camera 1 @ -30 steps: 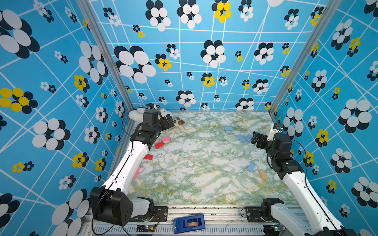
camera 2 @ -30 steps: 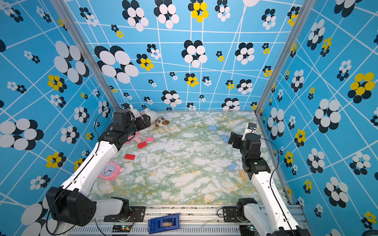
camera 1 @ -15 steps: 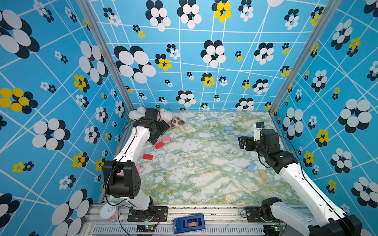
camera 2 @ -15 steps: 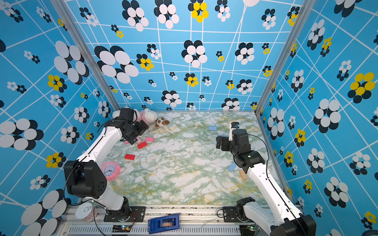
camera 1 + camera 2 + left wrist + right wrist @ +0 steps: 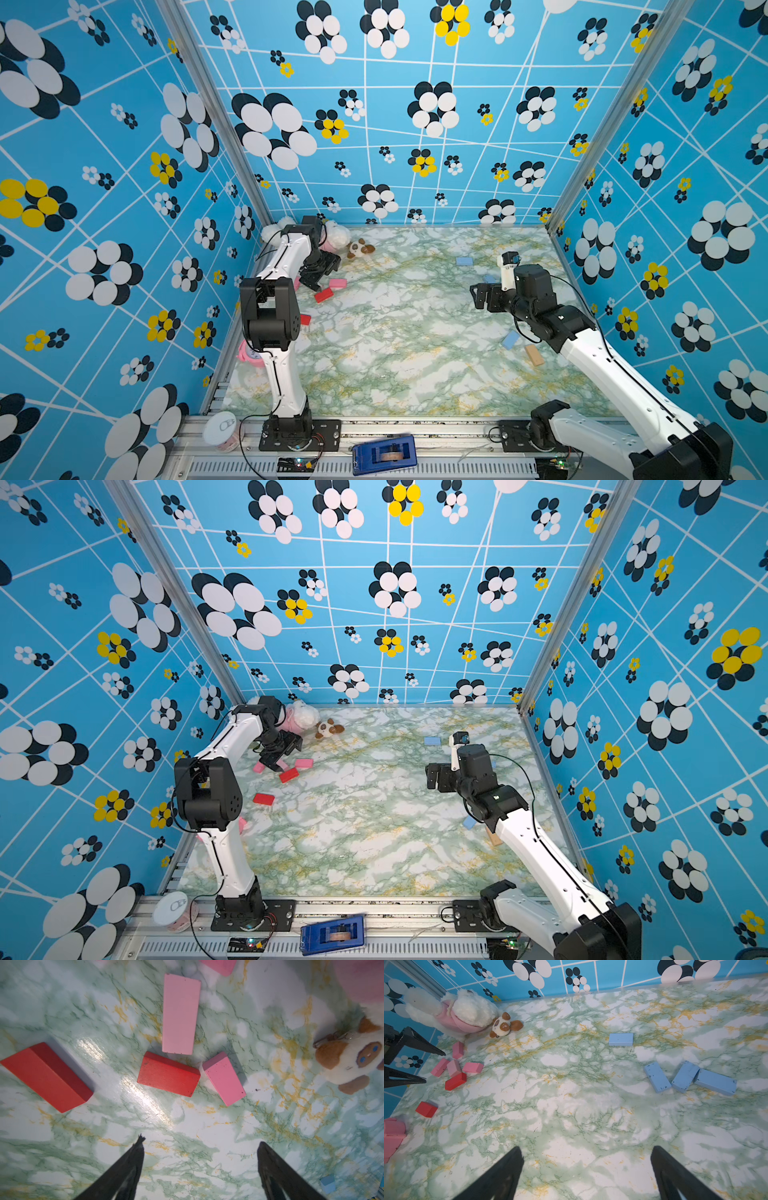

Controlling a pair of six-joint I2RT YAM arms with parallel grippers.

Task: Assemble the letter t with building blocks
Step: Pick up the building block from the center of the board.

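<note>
While no T is formed yet, flat rectangular pink and red building blocks [image 5: 168, 1074] lie scattered mid-frame before the spread, empty left claw [image 5: 201, 1140], and light blue blocks [image 5: 685, 1078] lie centre-right before the equally spread, empty right claw [image 5: 586, 1148].

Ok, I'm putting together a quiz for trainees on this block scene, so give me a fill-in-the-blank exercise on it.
1. The left gripper and the right gripper both stand ___, with nothing between their jaws.
2. The tan wooden block lies beside a light blue block, close to the ___ arm.
3. Exactly ___ red blocks lie on the marble-patterned table.

Missing words: open; right; two.
</note>
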